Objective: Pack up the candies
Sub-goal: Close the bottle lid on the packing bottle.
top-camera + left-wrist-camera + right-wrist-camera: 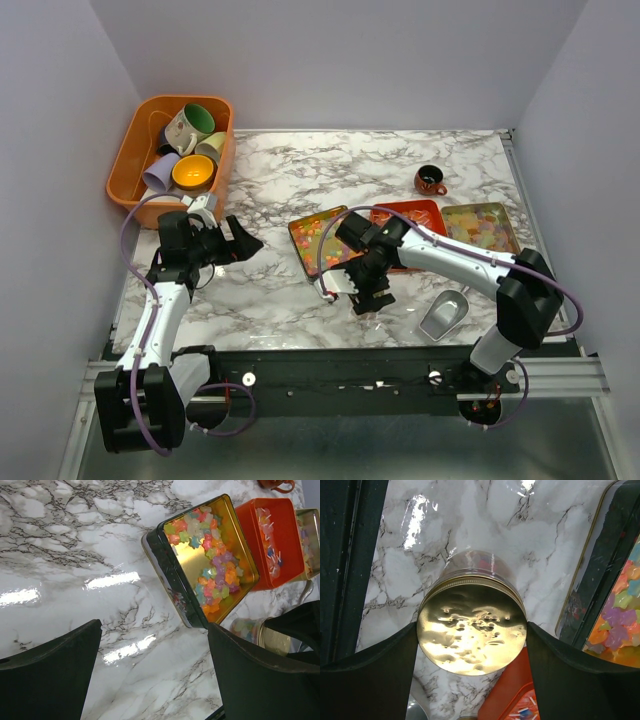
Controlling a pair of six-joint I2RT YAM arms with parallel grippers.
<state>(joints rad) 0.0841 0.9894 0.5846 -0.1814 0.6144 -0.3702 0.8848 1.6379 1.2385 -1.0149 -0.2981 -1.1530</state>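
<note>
Star-shaped candies (212, 555) in mixed colours lie in an open gold tin (303, 250) at mid-table. More wrapped candies fill a red tray (425, 208) and a gold tray (482, 225) to its right. My right gripper (471, 630) is shut on the gold lid of a glass jar (470, 562) with candies inside, just in front of the tin; in the top view the right gripper (352, 288) hides most of the jar. My left gripper (155, 645) is open over bare marble, left of the tin, with nothing between its fingers.
An orange bin (130, 160) of coloured mugs stands at the back left. A small brown mug (431, 180) sits behind the trays. A metal scoop (445, 315) lies near the front right. Walls close in on both sides of the table.
</note>
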